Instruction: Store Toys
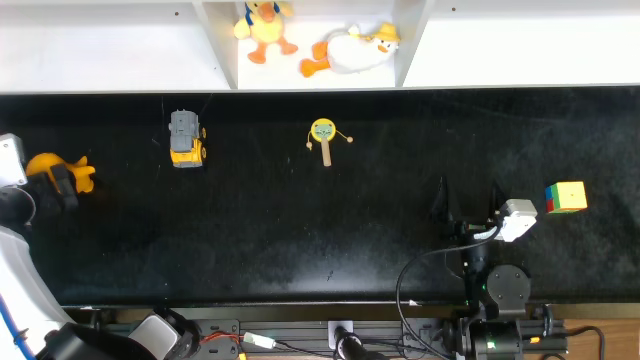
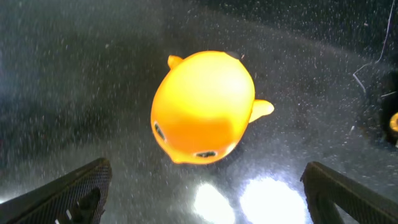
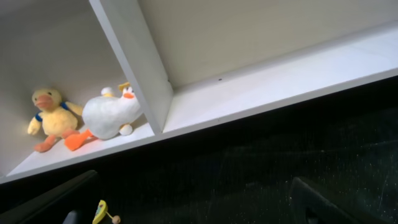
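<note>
Orange round toy lies on the black table, at its 9 o'clock edge. Left gripper hovers over it, jaws spread wide, holding nothing. Right gripper, at 4 o'clock, is likewise wide open and empty. Toy truck at 11 o'clock, rattle at 12, cube at 3.

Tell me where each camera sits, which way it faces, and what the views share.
Top view: fixed overhead, looking down on the black table and white shelf; both arms show, left gripper at the orange whale toy, right gripper open at the right.
Left wrist view: points down at the orange whale toy; own open fingers flank it.
Right wrist view: faces the shelf's yellow duck plush and white duck plush; own fingers at its bottom edge.
Shared: top and right wrist views both show the plushes and the yellow rattle drum.
</note>
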